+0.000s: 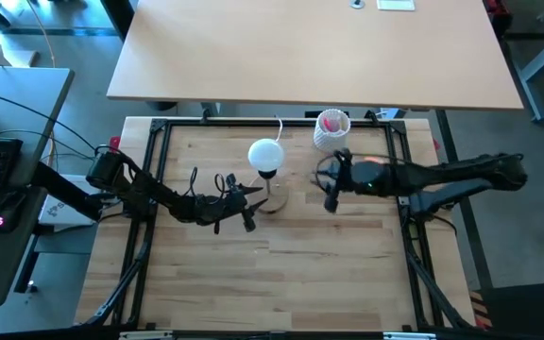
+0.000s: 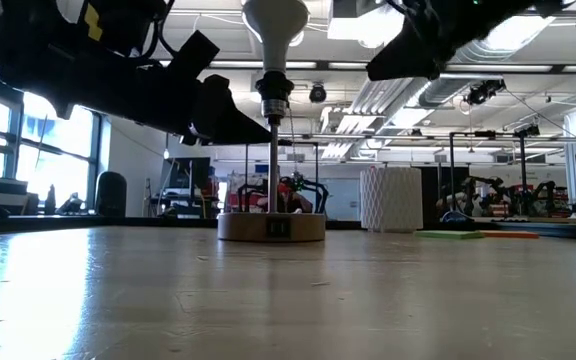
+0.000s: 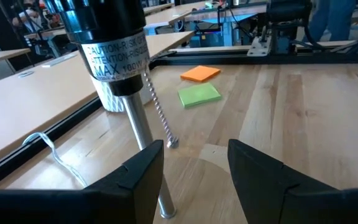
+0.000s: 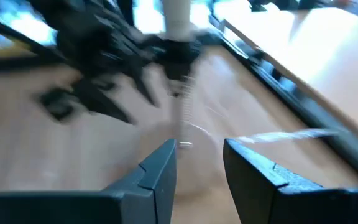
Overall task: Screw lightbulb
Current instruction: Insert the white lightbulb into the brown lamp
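Left hand (image 1: 249, 210), open and empty, flanks the lamp pole (image 3: 143, 134) below the lightbulb (image 1: 265, 154).

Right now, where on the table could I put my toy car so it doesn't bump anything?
The bare wood along the near edge of the table, in front of both arms, is free. It is crowded at the back middle: lamp stand with lightbulb, white cup, left gripper, right gripper.

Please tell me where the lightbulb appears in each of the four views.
High view: lightbulb, table centre, between the arms.
Low view: top centre, above the socket.
Left wrist view: not in it; only the socket.
Right wrist view: its neck, top centre.
Shared landmark: the socket's pole.
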